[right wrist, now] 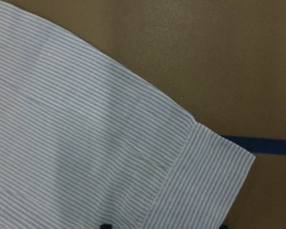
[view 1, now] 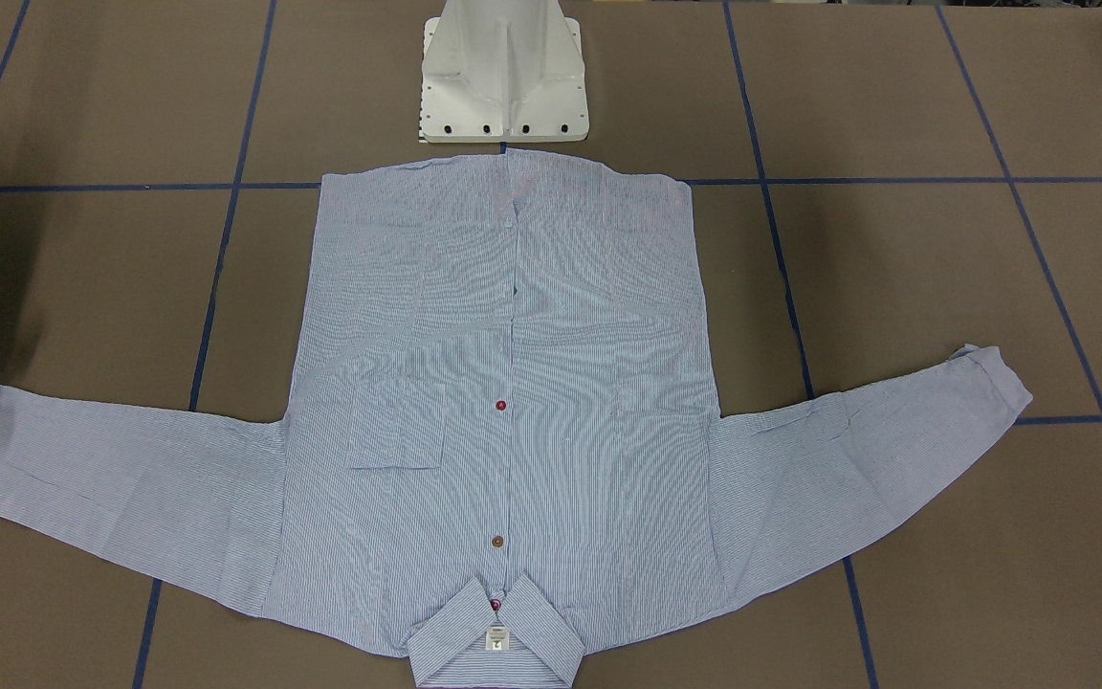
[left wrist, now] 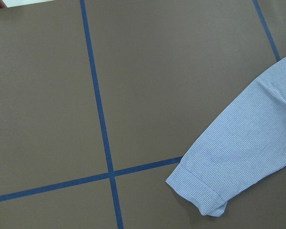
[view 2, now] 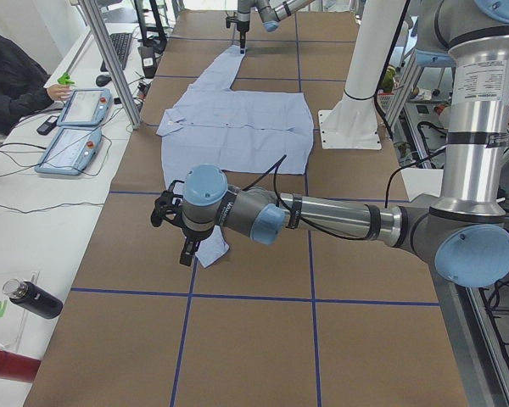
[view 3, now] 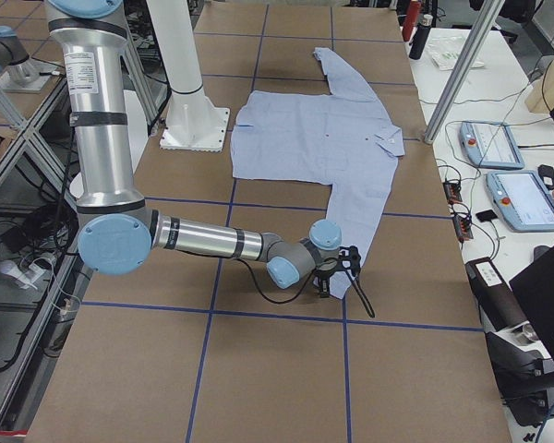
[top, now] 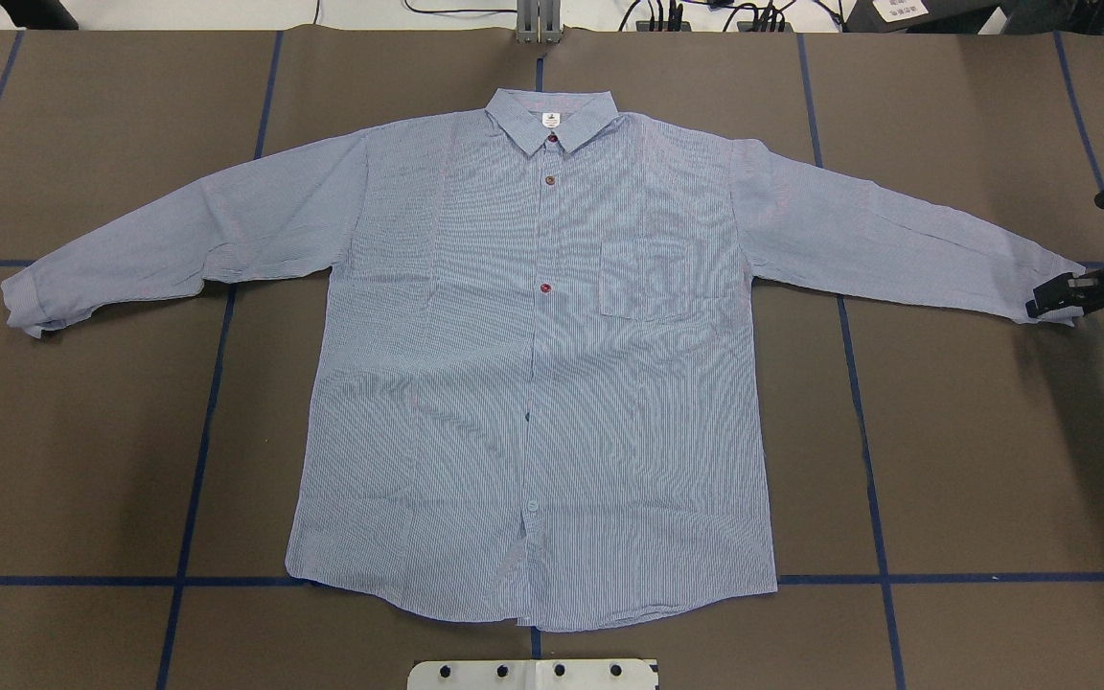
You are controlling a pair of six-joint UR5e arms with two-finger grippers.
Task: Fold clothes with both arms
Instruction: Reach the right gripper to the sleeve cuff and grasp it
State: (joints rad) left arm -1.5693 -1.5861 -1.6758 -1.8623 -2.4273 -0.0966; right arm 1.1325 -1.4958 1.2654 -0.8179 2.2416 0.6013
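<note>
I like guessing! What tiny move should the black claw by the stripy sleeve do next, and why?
Probably the right gripper should pinch shut on the cuff of the light blue-and-white striped shirt: its fingertips sit spread there, and nothing is folded.

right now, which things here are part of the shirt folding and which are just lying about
Job: shirt, left gripper, right gripper.
Lying about: white pedestal base, control tablets, black bottle, red bottle.

Shirt (top: 533, 383) light blue with fine white stripes, red and brown buttons (top: 545, 287), white neck label (top: 550, 120); worktop (top: 974, 460) brown, gridded with blue tape (top: 993, 578); base (view 1: 503, 86) white.
</note>
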